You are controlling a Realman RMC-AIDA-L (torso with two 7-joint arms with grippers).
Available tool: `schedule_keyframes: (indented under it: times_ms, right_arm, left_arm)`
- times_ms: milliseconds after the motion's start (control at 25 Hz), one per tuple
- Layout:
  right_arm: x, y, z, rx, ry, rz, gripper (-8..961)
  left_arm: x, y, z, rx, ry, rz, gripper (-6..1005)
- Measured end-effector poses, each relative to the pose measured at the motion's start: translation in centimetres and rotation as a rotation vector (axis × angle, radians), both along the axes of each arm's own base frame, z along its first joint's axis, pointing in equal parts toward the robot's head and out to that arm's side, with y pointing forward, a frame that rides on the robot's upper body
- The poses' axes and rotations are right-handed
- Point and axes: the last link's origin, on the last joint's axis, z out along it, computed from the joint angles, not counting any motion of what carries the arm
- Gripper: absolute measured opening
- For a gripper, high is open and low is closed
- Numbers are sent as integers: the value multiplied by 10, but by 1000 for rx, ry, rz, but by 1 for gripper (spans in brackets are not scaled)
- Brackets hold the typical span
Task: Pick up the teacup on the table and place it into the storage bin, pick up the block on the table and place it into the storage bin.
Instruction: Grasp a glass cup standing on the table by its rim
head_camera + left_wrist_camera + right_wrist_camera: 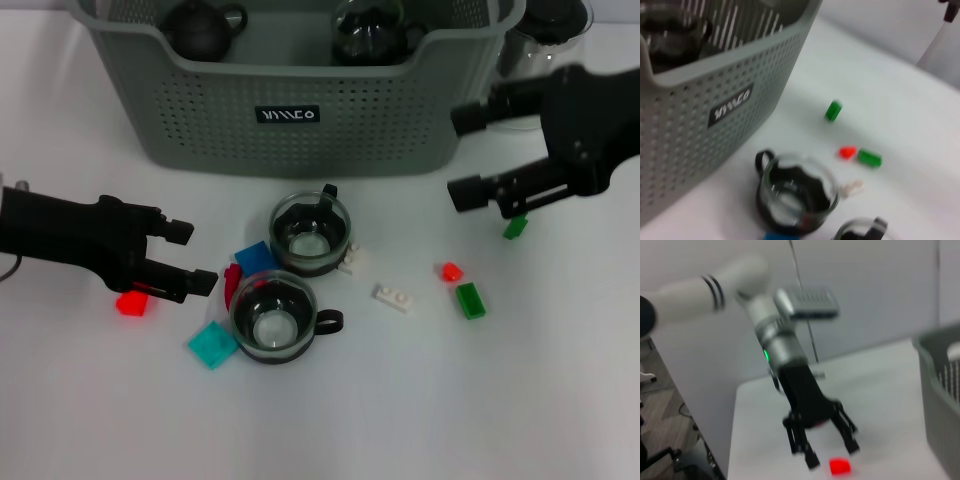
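The white table [560, 400] carried the grey-green storage bin [300, 120] at twelve o'clock, its black label showing white lettering too stylised to read. The head view showed a dark teapot [203, 25] and a glass pot [372, 35] inside it. The left gripper [182, 257] hovered at nine o'clock, jaws apart, above a red block [131, 302]; the right wrist view confirmed the spread. The right gripper [465, 155] hung at two o'clock, jaws apart, empty. Two teacups [311, 234] [274, 317] stood at centre. Green blocks [470, 300] lay at four o'clock.
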Motion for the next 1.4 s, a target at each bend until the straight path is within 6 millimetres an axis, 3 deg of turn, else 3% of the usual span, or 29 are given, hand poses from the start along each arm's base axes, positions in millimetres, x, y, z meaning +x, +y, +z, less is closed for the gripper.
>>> schedule_keyframes:
  times_ms: [320,560,880,1400]
  right_arm:
    - [15,0,-9,-41,-51,-64,925]
    - [19,0,-9,-35,-54,-78,925]
    - [25,1,-11,-38,-75,-102,926]
    - [28,3,-11,-19,-72,-96,926]
  left_arm:
    - [43,16,-14,-104,194,89,860]
    - [60,24,-35,-107,388,173,859]
    - [73,26,-63,-86,540,209,858]
    - [79,26,-83,-74,559,222,855]
